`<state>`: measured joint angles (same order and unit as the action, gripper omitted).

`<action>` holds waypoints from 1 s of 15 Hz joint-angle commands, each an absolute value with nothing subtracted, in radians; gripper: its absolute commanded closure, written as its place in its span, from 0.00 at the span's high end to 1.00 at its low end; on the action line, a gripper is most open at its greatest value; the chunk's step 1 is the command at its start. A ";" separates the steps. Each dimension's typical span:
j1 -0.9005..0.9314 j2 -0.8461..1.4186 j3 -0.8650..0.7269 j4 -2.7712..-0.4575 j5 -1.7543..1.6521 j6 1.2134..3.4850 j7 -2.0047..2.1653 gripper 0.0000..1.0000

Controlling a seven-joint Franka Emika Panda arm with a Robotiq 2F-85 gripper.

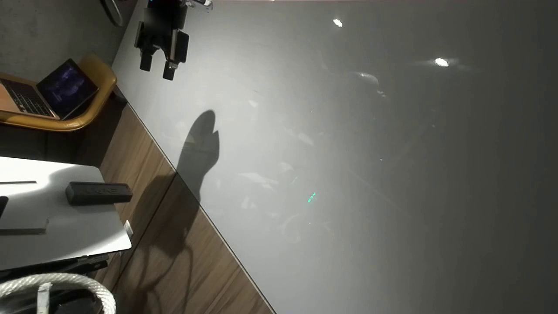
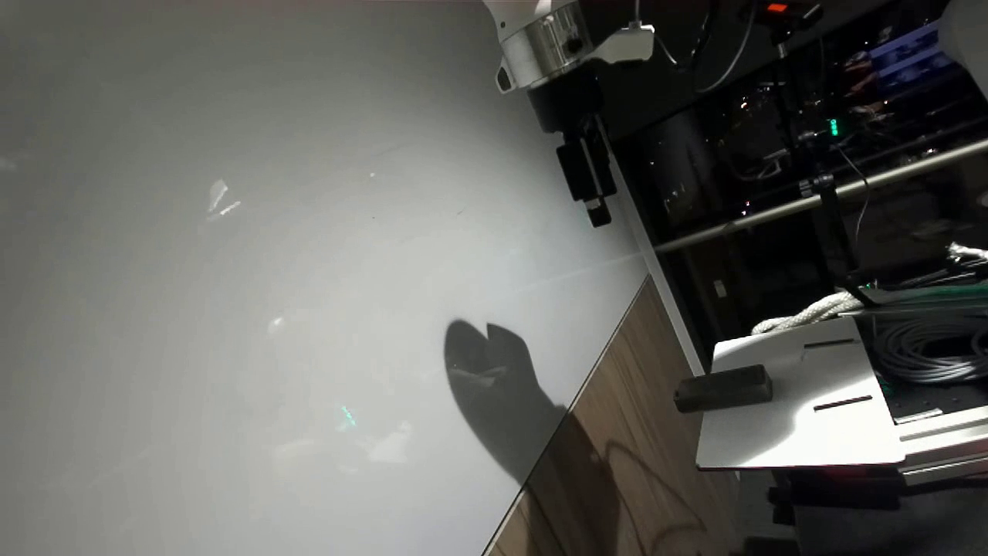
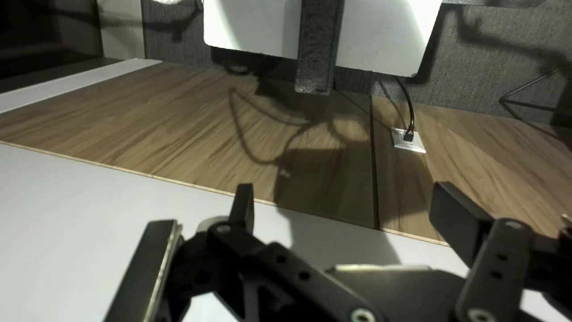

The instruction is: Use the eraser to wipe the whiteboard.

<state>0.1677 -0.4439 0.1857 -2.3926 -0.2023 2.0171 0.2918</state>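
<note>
eraser (image 1: 99,193) overhangs the white tabletop (image 1: 69,242); fingers (image 3: 460,223) stand wide apart.

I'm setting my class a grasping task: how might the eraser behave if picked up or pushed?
The eraser would likely keep its shape, given its straight edges. Its flat sides suggest sliding, not rolling. Pushed outward, it could tip off: one end juts past the white tabletop.
</note>
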 commanded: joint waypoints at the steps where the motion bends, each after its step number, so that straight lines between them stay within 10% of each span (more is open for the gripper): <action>1: 0.157 -0.446 0.219 -2.382 -0.186 2.016 0.286 1.00; 15: 0.174 -0.445 0.252 -2.366 -0.172 2.014 0.295 1.00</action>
<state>0.1865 -0.4444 0.2412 -2.3680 -0.1776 2.0161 0.2999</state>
